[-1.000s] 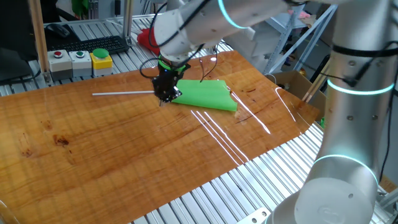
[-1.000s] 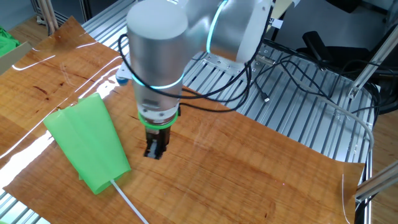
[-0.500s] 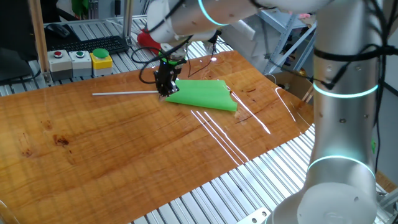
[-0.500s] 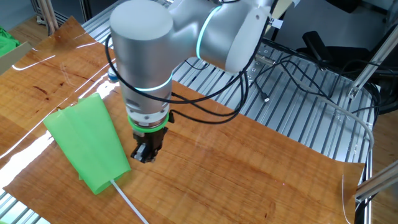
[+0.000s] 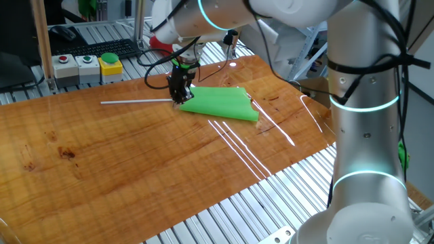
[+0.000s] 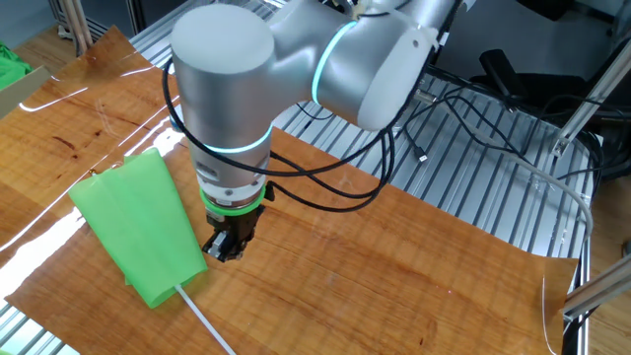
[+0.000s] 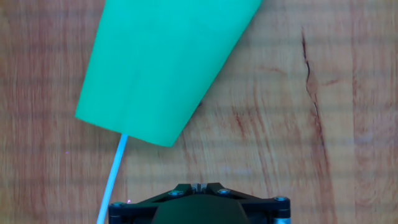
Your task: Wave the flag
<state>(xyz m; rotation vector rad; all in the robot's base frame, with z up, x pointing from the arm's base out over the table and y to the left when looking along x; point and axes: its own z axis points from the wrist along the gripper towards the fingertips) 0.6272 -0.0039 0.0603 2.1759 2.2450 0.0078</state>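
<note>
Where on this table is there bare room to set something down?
The wood in front of the stick and flag, out to the near edge, is bare. It is crowded where the hand hangs by the cloth.

The wooden table (image 5: 135, 169) lies bare across its whole near and left part, open to approach. Towards the far right, the flag (image 5: 220, 103) lies flat, its stick running left. The gripper (image 5: 180, 96) hangs at the cloth's left end. A button box (image 5: 88, 66) and keyboard (image 5: 102, 49) stand beyond the far edge.
</note>
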